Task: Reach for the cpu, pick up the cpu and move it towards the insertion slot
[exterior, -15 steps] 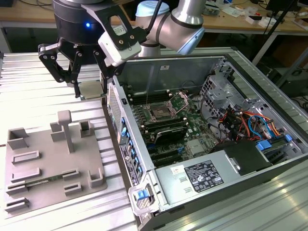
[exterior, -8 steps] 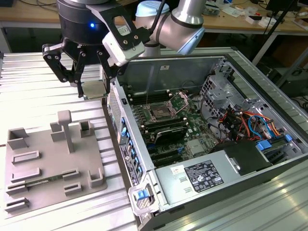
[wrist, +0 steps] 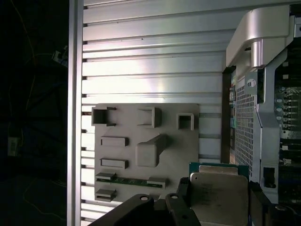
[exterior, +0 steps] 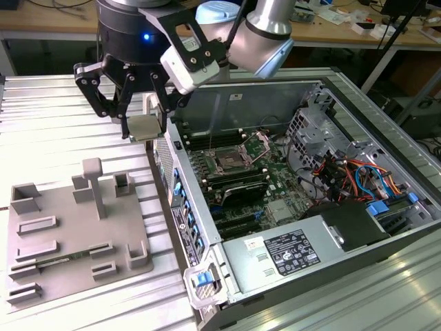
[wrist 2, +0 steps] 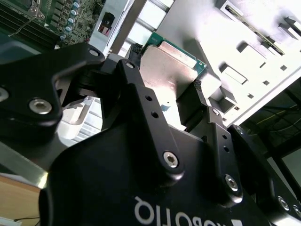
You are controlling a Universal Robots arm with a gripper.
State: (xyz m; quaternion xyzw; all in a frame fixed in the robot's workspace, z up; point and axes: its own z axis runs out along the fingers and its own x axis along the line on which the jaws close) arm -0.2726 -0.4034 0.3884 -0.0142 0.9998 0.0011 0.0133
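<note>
While raised above the bench [exterior: 48, 124] beside the computer case [exterior: 207, 227], the cpu [exterior: 142, 127] is pinched by the tool [exterior: 141, 124], well short of the insertion slot [exterior: 229, 163].

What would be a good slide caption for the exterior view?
The arm's tool holds the cpu above the open computer case's edge, between the gray plate and the insertion slot.

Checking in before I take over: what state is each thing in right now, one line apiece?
gripper: shut on the cpu, raised above the table.
cpu: held between the fingers, lifted off the gray fixture plate.
insertion slot: empty, dark centre exposed, nothing seated in it.
gray fixture plate: flat on the table.
computer case: side panel off, motherboard exposed.
</note>
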